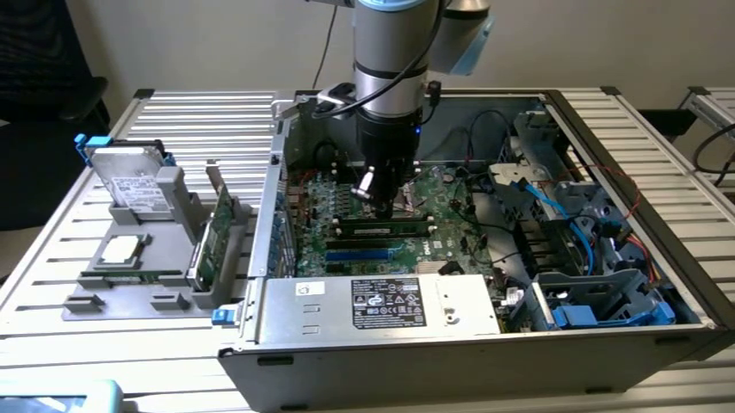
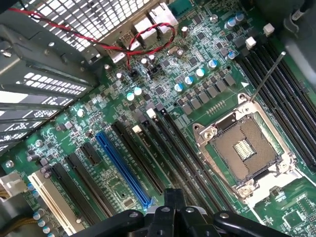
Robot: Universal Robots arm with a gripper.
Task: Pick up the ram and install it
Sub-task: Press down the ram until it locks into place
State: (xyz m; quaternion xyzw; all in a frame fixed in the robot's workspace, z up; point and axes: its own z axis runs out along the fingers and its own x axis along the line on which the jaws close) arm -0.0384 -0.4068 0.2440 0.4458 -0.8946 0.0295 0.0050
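The gripper (image 1: 379,185) is seen inside the open computer case (image 1: 483,344), lowered over the motherboard (image 1: 344,215), with its fingers pressed together and nothing pinched between them. In the wrist view the gripper (image 2: 174,205) is shown as a dark narrow tip above black linkages, poised over the long black slots (image 2: 163,148) that run diagonally across the motherboard (image 2: 197,74).

Just beside the tip in the wrist view, an open processor socket (image 2: 242,148) is framed by a metal bracket, with a thin metal lever (image 2: 266,76) raised from it. A blue slot (image 2: 123,170) and a cream slot (image 2: 52,200) lie parallel to the black ones, and a twisted red and black wire (image 2: 148,44) is looped near the rear ports.

In the exterior view the ram (image 1: 385,230) is seen lying lengthwise in a slot on the motherboard, just in front of the gripper and apart from it; whether it is fully seated cannot be told. A blue slot lies beside it, nearer the power supply (image 1: 379,301), which bears a white and black label. Blue cables (image 1: 563,194) are routed toward the drive cage (image 1: 597,301) at the exterior view's right.

Outside the case, at the exterior view's left, a grey holder (image 1: 150,275) is placed on the slatted table (image 1: 172,112). On it are carried a hard drive (image 1: 129,181), a square silver processor chip (image 1: 120,249) and an upright green expansion card (image 1: 213,237).
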